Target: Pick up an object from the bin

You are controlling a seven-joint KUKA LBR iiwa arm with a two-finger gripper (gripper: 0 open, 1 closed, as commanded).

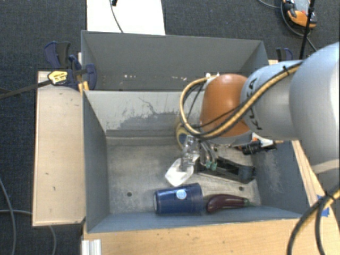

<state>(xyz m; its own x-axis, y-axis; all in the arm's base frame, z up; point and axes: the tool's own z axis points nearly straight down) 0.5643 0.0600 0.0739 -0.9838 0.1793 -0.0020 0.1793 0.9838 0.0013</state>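
White and crumpled, a scrap [177, 173], perhaps paper, lies mid-floor in the grey bin [133, 158], right under the gripper [189, 158]. I cannot tell whether the gripper is spread or pressed together. Toward the near wall a dark blue bottle [178, 201] lies on its side, with a maroon eggplant-shaped toy [227, 202] beside it.

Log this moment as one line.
gripper: low over white scrap, bin centre | near: blue can, maroon eggplant, black tool | grasp: unclear
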